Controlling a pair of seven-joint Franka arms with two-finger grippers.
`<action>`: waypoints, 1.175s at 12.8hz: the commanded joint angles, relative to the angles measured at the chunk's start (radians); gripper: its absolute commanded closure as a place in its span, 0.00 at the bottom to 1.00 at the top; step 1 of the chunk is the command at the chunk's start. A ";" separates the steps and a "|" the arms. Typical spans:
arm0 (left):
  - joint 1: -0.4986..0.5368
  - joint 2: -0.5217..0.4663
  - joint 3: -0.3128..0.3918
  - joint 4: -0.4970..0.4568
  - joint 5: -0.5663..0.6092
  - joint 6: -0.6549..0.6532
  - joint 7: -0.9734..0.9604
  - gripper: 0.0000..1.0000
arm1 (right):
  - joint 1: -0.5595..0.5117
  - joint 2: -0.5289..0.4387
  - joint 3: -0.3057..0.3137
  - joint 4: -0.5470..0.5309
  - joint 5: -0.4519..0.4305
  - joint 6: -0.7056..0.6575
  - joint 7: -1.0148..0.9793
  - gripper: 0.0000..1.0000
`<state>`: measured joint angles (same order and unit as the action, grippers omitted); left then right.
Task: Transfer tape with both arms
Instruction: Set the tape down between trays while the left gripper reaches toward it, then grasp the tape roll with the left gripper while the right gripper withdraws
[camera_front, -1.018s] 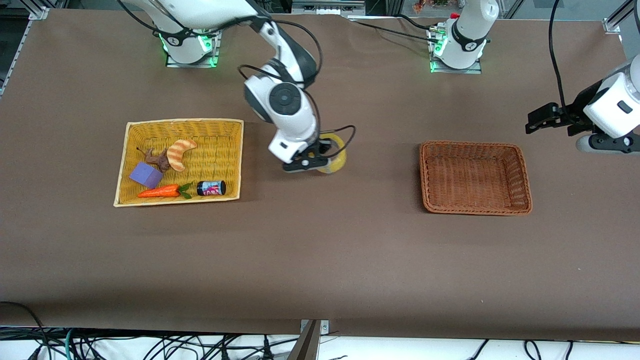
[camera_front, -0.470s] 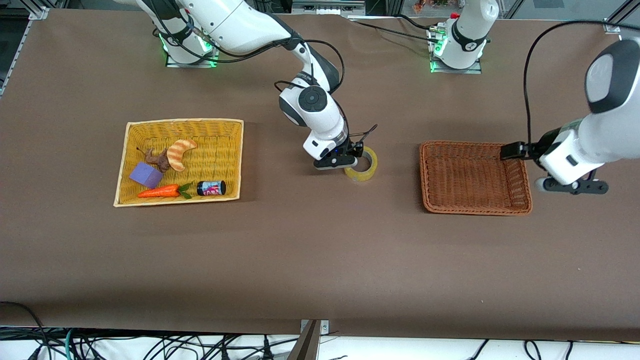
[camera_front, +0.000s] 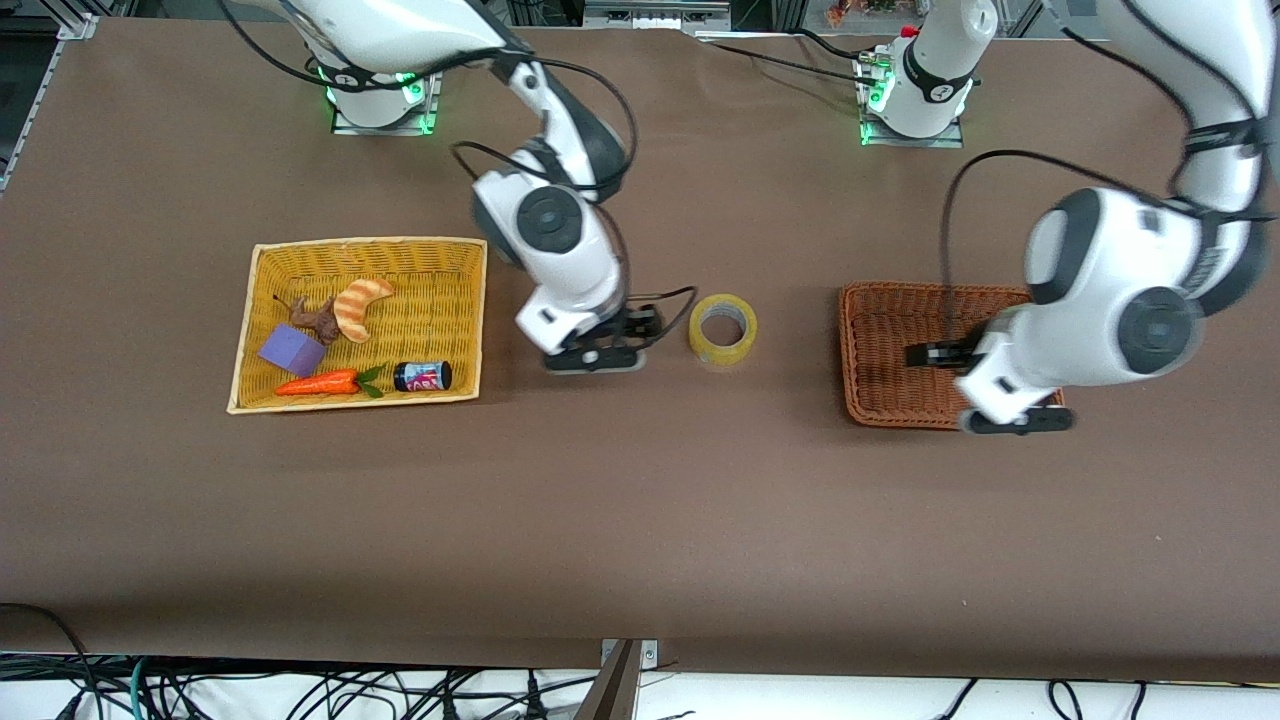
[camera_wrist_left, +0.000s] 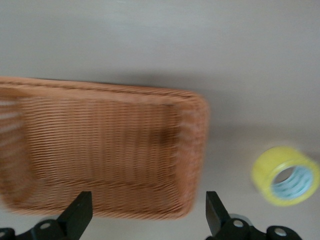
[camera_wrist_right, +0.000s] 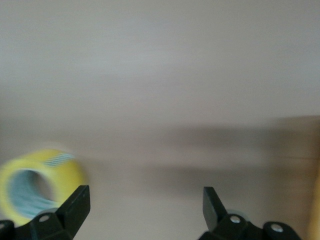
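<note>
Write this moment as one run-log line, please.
tape: on table, between baskets | right gripper: open, beside tape | left gripper: open, over brown basket

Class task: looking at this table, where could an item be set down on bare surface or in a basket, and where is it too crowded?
Free: the brown basket, empty, though the left claw hangs open over it; the bare table nearer the front camera than both baskets. Crowded: the yellow basket, holding toys, and the strip between it and the tape, where the open right claw hovers.

Even overhead light fills the front view, which is sharp, with soft shadows on the desk (camera_front: 640, 520). Both wrist views are washed-out and smeared; the tape (camera_wrist_right: 37, 182) and brown basket (camera_wrist_left: 100, 155) look blurred.
</note>
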<state>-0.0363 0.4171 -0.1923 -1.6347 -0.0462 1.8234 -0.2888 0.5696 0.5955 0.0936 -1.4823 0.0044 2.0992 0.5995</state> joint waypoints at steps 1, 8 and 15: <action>0.007 -0.003 -0.111 -0.121 -0.026 0.163 -0.152 0.00 | -0.002 -0.098 -0.124 -0.030 0.011 -0.222 -0.174 0.00; -0.065 0.091 -0.219 -0.212 -0.011 0.404 -0.377 0.00 | -0.016 -0.247 -0.403 -0.023 0.017 -0.349 -0.590 0.00; -0.105 0.085 -0.254 -0.369 0.132 0.576 -0.505 0.00 | -0.414 -0.535 -0.166 -0.180 -0.014 -0.433 -0.590 0.00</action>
<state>-0.1427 0.5234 -0.4176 -1.9744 0.0060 2.3846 -0.7085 0.2859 0.1777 -0.1940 -1.5149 0.0062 1.6607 0.0116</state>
